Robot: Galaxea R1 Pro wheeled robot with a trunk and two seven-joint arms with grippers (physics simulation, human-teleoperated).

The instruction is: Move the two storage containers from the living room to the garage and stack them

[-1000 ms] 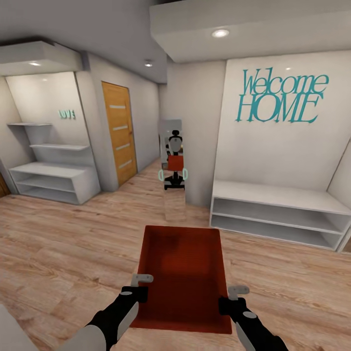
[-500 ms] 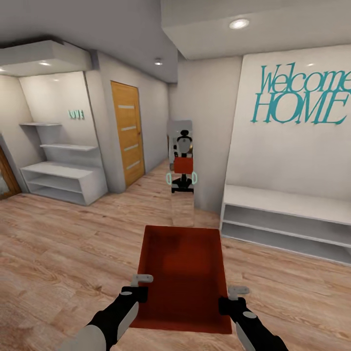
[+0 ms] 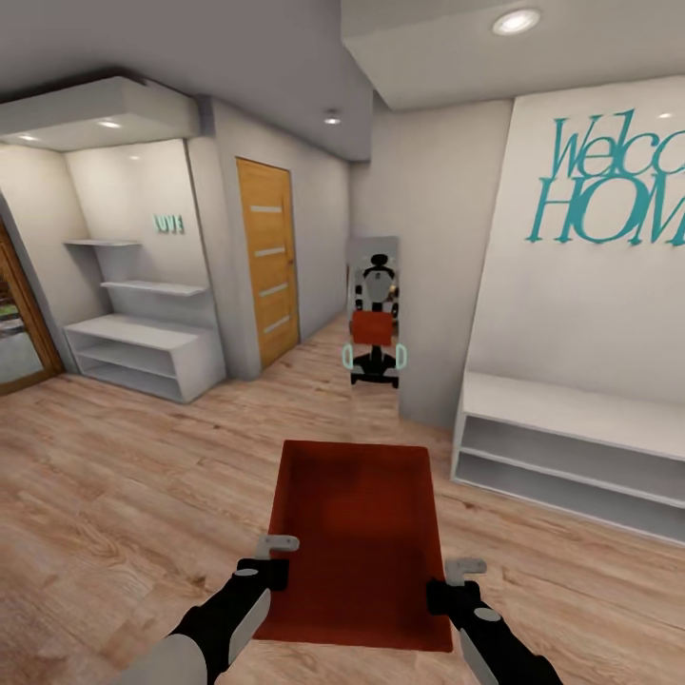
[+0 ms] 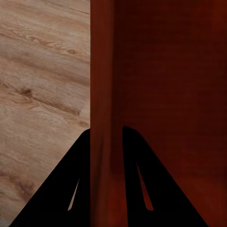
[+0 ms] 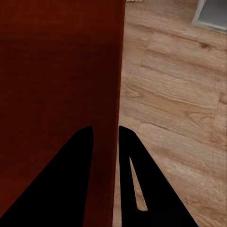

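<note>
One storage container (image 3: 357,533) hangs level between my hands above the wood-plank floor (image 3: 114,495), my left fingers (image 4: 106,156) pinching its left wall, my right fingers (image 5: 105,156) its right. Any uneven pull or doorway bump could twist it loose.
</note>
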